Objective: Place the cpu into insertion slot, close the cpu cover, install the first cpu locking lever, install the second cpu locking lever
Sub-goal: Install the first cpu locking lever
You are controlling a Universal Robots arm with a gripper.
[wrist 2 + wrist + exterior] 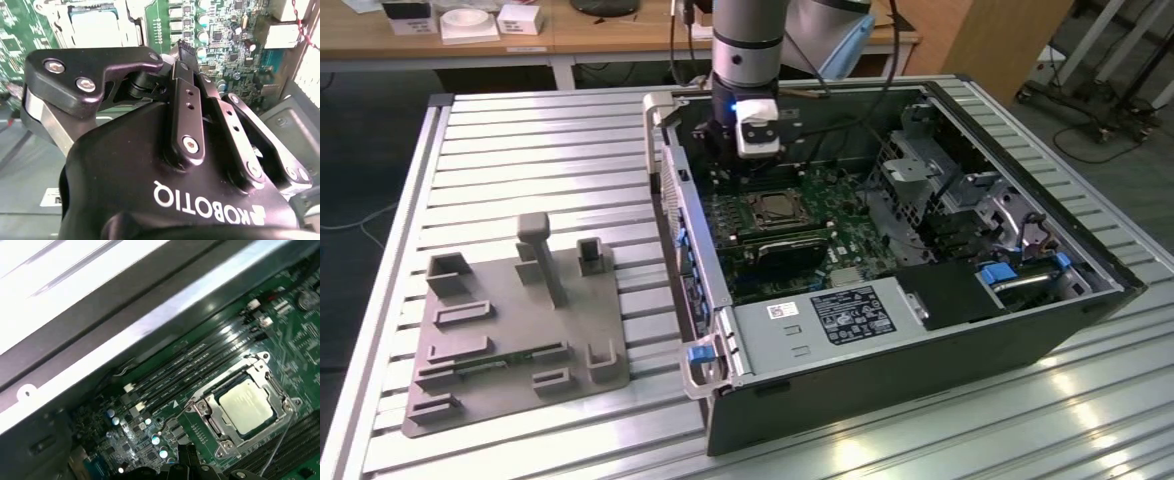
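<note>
Arm's gripper (169,54) is hanging inside the PC case (894,400), above the motherboard (300,335). Its fingers are looking pressed together w/ nothing seen btwn them, so I'm judging it clenched on nothing.

The cpu (246,404) is sitting in the insertion slot (223,444), silvery top facing up, edges square to the slot's rim. The cpu cover (264,374) is looking folded down flat, framing the chip, so steps 1 & 2 are reading as done.

Key relation: in the exterior view the gripper is standing off the slot toward the exterior view's left & farther back. It's higher than the slot & not touching it. So the slot is lying ahead of & below the fingertips, near but not directly under.

A thin wire rod (281,446), prob. a locking lever, is slanting up beside one edge of the slot. Can't tell if it's latched. Memory slots (190,365) are running along the slot's opposite side.
</note>
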